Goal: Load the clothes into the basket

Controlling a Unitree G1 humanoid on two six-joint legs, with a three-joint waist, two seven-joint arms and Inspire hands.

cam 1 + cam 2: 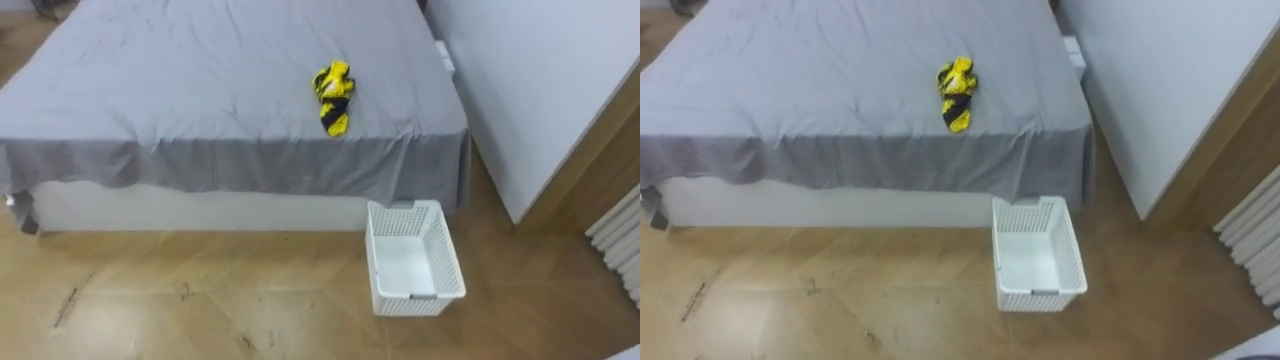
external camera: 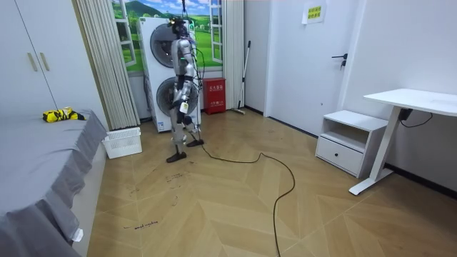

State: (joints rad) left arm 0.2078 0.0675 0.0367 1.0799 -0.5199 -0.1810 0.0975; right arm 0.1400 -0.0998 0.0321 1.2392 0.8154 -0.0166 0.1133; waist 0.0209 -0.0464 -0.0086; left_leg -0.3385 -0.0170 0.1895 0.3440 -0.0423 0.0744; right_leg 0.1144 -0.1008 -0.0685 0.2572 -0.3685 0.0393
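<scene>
Wooden floor (image 1: 200, 300) lies before the white basket (image 1: 414, 258), parked at the corner of the bed (image 1: 200, 90), likely for a short drop. Yellow-and-black clothes (image 1: 333, 96) wait near that edge. The robot's hands (image 2: 183, 108) hang low; whether open, I cannot tell.

Before me, the clothes (image 1: 333, 97) lie on the bed (image 1: 200, 90), close to its near edge and toward its right corner. The basket (image 1: 372, 258) sits on the floor (image 1: 200, 300) before that edge, slightly right of the clothes. A wall (image 1: 540, 80) stands to my right of both.
</scene>
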